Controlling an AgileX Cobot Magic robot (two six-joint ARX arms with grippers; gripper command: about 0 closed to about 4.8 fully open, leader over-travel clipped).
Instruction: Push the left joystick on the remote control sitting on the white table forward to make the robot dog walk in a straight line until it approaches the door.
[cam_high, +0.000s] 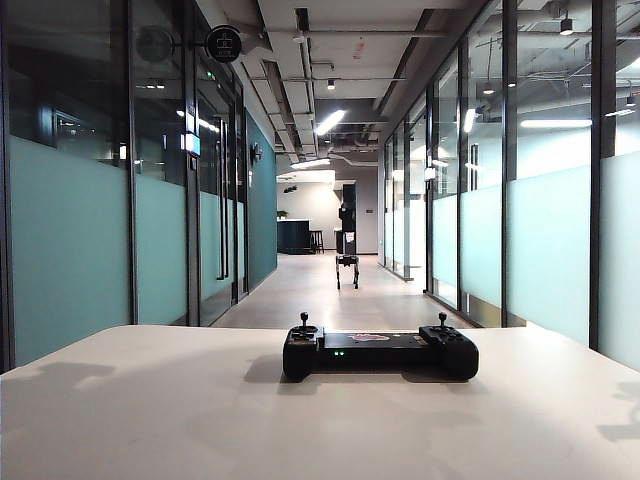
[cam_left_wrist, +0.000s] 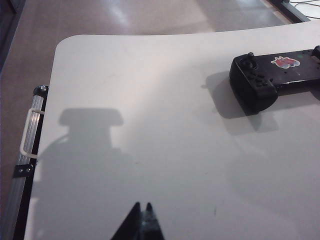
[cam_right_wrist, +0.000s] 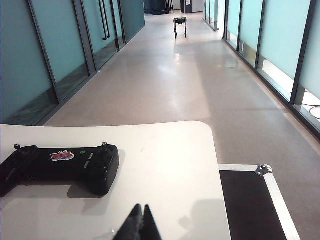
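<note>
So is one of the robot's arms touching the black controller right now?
No, the remote control sits alone on the white table; the left gripper and right gripper hang back from it, jaws shut.

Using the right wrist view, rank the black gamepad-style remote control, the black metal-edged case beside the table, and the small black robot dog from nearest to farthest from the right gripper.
Measured from the shut right gripper, low over the white table:
1. Black gamepad-style remote control, on the tabletop just ahead.
2. Black metal-edged case, off the table's edge; close to the remote's rank.
3. Small black robot dog, far down the corridor.
</note>
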